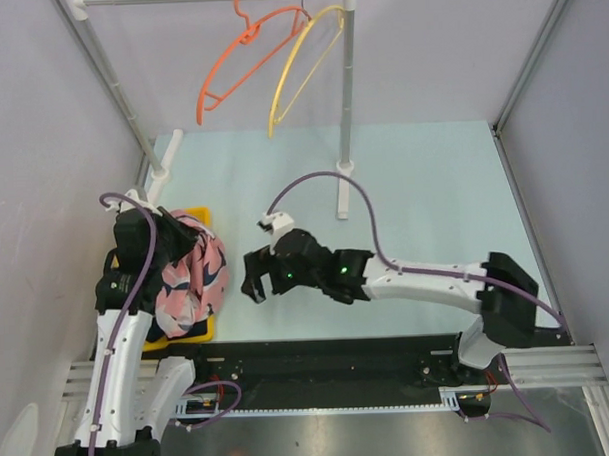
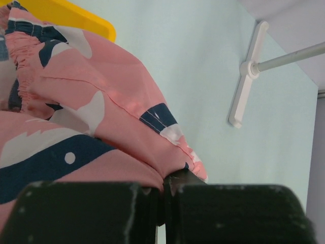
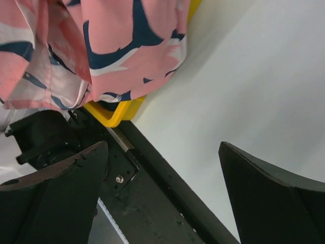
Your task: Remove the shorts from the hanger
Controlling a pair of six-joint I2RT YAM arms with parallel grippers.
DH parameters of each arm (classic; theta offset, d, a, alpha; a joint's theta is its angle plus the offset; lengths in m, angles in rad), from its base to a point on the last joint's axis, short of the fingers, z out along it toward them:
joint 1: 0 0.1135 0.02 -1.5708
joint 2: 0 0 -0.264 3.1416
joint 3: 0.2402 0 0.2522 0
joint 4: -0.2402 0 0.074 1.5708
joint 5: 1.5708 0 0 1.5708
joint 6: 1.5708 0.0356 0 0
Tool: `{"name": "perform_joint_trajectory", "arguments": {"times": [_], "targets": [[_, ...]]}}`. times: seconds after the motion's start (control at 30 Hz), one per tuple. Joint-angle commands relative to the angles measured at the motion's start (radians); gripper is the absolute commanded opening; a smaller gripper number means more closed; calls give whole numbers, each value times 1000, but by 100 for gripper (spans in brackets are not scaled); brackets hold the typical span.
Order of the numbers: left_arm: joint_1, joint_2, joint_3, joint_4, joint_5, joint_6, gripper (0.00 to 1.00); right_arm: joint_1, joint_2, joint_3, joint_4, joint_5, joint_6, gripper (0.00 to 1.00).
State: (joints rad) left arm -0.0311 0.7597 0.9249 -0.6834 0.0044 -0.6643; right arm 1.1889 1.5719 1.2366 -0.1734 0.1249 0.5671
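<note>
The salmon-pink shorts (image 1: pixel 194 277) with a navy and white print hang bunched over a yellow bin (image 1: pixel 198 215) at the table's left. My left gripper (image 1: pixel 177 254) is shut on a fold of them; in the left wrist view the cloth (image 2: pixel 101 117) is pinched between the closed fingers of that gripper (image 2: pixel 163 189). My right gripper (image 1: pixel 254 282) is open and empty just right of the shorts, well above the table; its wrist view shows the gripper (image 3: pixel 162 147), the shorts (image 3: pixel 127 46) and the bin's corner (image 3: pixel 117 116). The plain navy pair does not clearly show.
An orange hanger (image 1: pixel 241 65) and a yellow hanger (image 1: pixel 304 63) hang bare on the rail at the back. The rack's right post (image 1: pixel 347 96) stands mid-table on a white foot (image 2: pixel 246 76). Walls close in on the left and right. A black rail (image 1: pixel 339 352) runs along the near edge.
</note>
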Motion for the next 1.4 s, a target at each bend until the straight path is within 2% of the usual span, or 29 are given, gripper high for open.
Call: {"name": "perform_joint_trajectory", "arguments": {"times": [0.0,0.07,0.1,0.17,0.2,0.37,0.43,0.53,0.63,0.67,0.77,0.93,1.07,1.23,1.37], "targets": [[10,-45,68,-25,46,-40,0,41,121,0,299,-62,-24,90],[10,-54,87,-27,55,-34,1,46,166,0,348,-62,-15,86],[10,-59,95,-36,55,-26,0,46,203,0,394,-64,-13,74],[10,-59,124,-53,51,-20,0,46,240,9,437,-77,-4,63],[10,-60,133,-57,51,-18,0,46,255,15,484,-86,-7,52],[10,-79,178,-76,55,-17,0,41,378,98,583,-116,-19,41],[10,-95,181,-76,37,-12,0,44,413,165,629,-177,-7,33],[10,-111,186,-85,10,-4,0,54,523,303,673,-261,14,32],[10,-115,193,-96,3,5,1,63,692,576,556,-358,33,26],[10,-112,192,-97,3,6,2,66,771,627,542,-384,39,24],[10,-96,195,-116,-3,26,3,66,841,728,537,-427,95,25],[10,-53,120,-88,18,35,3,28,869,689,512,-421,189,25],[10,-14,-6,27,144,8,1,-15,853,583,508,-461,267,25],[11,67,-107,139,305,9,0,-31,788,397,522,-476,274,25],[28,99,-142,166,332,22,0,-26,709,302,496,-472,246,28]]}}
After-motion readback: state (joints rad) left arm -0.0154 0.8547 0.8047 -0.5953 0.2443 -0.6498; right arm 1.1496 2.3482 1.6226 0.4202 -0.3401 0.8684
